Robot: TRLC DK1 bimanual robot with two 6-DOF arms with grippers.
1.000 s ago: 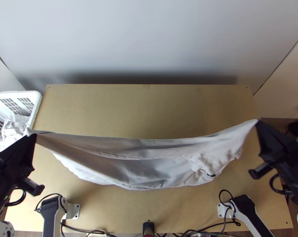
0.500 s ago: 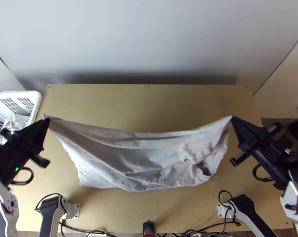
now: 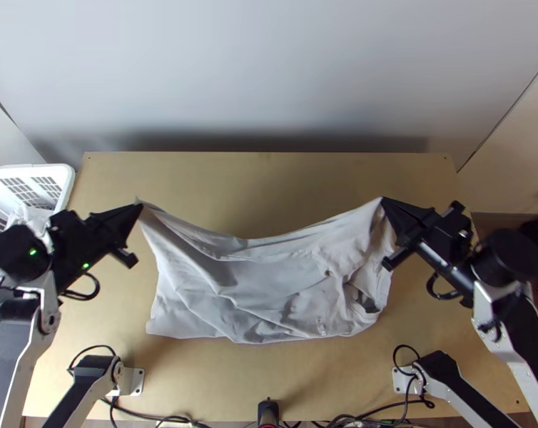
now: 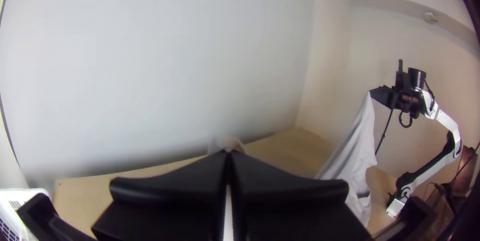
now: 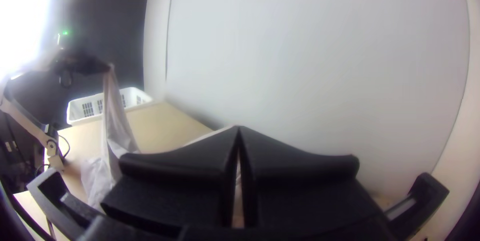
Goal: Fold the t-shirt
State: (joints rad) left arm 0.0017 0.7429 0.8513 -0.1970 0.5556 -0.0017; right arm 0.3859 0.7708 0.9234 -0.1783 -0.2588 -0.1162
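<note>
- The pale grey-white cloth t-shirt (image 3: 262,285) was held up across the middle of the light wooden table (image 3: 262,178), hanging from 2 raised points.
- Its far edge dipped in a slack curve between those 2 points. The rest dropped toward the near side in long slanting creases, and the bottom bunched loosely, with a small dark gap among the folds near the right side.
- The left claw (image 3: 139,205), black with 2 wide flat fingers, was closed tight, pinching the t-shirt at its upper left end; in the left wrist view a bit of cloth poked up past the tips.
- The right claw (image 3: 384,201), also black and flat-fingered, was closed just as firmly on the upper right end.
- From the left wrist view, the cloth fell in a narrow, steep drape below the right claw; the right wrist view showed a similar drape under the left claw.
- A white plastic basket (image 3: 67,187) with slotted sides stood at the table's far left edge, well apart from the t-shirt.
- Black cables (image 3: 383,419) ran along the table's near edge, and a pale wall (image 3: 269,71) rose behind.
</note>
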